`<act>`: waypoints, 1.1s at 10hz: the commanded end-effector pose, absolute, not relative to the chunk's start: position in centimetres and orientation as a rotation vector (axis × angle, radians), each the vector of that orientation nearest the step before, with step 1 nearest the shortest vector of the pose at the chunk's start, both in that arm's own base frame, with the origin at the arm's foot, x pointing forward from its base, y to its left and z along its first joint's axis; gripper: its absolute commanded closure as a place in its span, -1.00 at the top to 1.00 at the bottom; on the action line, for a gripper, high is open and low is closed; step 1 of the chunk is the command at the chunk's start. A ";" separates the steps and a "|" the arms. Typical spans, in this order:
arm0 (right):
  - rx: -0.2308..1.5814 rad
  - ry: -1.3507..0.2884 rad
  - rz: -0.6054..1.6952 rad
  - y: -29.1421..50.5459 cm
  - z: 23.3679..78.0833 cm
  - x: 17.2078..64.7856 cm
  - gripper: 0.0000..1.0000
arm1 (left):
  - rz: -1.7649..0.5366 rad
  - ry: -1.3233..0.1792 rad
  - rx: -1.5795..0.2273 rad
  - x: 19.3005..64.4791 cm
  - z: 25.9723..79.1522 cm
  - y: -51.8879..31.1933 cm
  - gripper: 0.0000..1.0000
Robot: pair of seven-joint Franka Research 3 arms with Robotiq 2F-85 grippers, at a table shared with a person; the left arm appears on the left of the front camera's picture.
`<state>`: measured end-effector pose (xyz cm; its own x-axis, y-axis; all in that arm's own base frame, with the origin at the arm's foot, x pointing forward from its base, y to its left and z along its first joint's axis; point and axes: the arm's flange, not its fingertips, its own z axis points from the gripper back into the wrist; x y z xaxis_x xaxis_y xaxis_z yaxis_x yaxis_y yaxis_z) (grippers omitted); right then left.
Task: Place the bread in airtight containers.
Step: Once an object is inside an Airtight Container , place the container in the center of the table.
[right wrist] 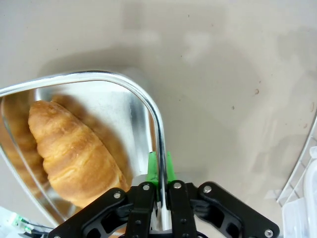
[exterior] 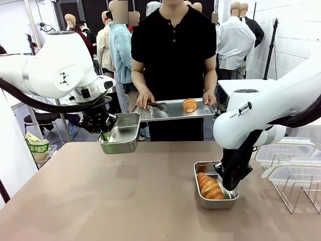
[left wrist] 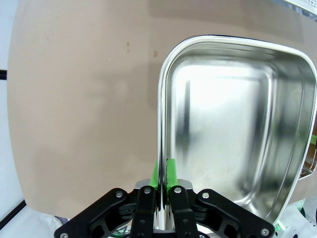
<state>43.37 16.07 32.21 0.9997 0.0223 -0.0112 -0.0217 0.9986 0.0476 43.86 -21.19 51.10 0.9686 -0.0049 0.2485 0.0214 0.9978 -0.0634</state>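
Clock read over the table from the robot's side, 12 toward the person.

- Table (exterior: 125, 201): plain brown top.
- Person (exterior: 173, 50) at 12, holding a tray (exterior: 170, 111) level with both hands above the far edge. Likely offered as the bread supply.
- Rack (exterior: 301, 193) and clear lids (exterior: 286, 150) at 3, beside the right arm. Probably parked there for sealing later.
- Empty tin (exterior: 123, 133) (left wrist: 237, 139) at 10 to 11, lifted clear of the table, mouth up, just below the tray's left end. Judged to be held up so a roll can go in.
- Full tin (exterior: 200, 195) (right wrist: 99, 77) at 4 to 5, flat on the table, no lid on.
- Left gripper (exterior: 104, 134) (left wrist: 163, 173): clamped narrow on the empty tin's side wall, one pad inside, one outside, carrying it.
- Right gripper (exterior: 230, 187) (right wrist: 159, 168): pinched narrow on the full tin's rim. Steadying it or about to let go, cannot tell which.
- Roll (exterior: 209, 186) (right wrist: 74, 148) lies diagonally inside the full tin.
- Tray roll (exterior: 189, 105) sits right of the tray's middle, not yet boxed.
- Tongs (exterior: 156, 106) lie on the tray's left part, next to one of the person's hands.

Judgement: half done, with lids to follow.
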 end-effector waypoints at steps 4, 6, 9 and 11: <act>0.055 0.033 0.017 16.3 32.5 44.1 0.67 | -0.012 -0.256 -0.071 43.9 51.4 -21.0 -1.00; 0.057 0.035 0.017 16.3 32.5 44.1 1.00 | -0.012 -0.256 -0.071 43.9 51.4 -21.0 -1.00; 0.070 0.046 0.019 16.2 32.5 44.2 1.00 | -0.012 -0.256 -0.071 43.9 51.4 -21.0 -1.00; 0.072 0.052 0.014 16.2 32.5 44.1 1.00 | -0.012 -0.256 -0.071 43.9 51.4 -21.0 -1.00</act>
<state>43.67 16.02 32.28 0.9993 0.0173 -0.0321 -0.0157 0.9987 0.0488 43.86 -21.19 51.09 0.9686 -0.0049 0.2485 0.0213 0.9978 -0.0634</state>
